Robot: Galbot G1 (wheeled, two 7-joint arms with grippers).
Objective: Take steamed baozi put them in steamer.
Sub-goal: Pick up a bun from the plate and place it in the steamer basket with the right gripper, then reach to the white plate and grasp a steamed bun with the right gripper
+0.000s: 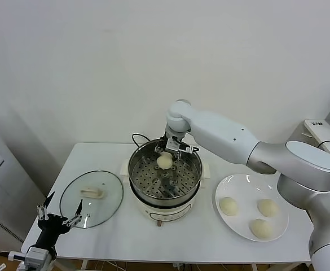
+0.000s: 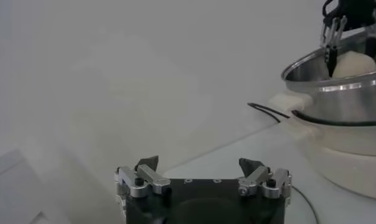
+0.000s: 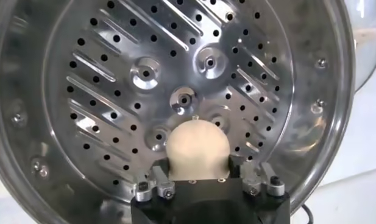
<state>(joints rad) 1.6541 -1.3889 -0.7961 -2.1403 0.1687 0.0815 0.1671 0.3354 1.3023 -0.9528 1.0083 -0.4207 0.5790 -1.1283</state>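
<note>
Four baozi (image 1: 164, 161) — one steamer (image 1: 136, 169), one plate (image 1: 223, 188), one lid (image 1: 69, 197).

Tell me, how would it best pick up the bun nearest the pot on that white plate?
From straight above, I'd judge: the baozi is a smooth dome lying flat on the plate, so the right end effector should close on its widest middle, fingers dropping into the gaps beside neighbouring buns.

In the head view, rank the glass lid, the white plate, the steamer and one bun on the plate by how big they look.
1. steamer and white plate, too alike to rank
2. glass lid, slightly smaller
3. bun on the plate, smallest
</note>
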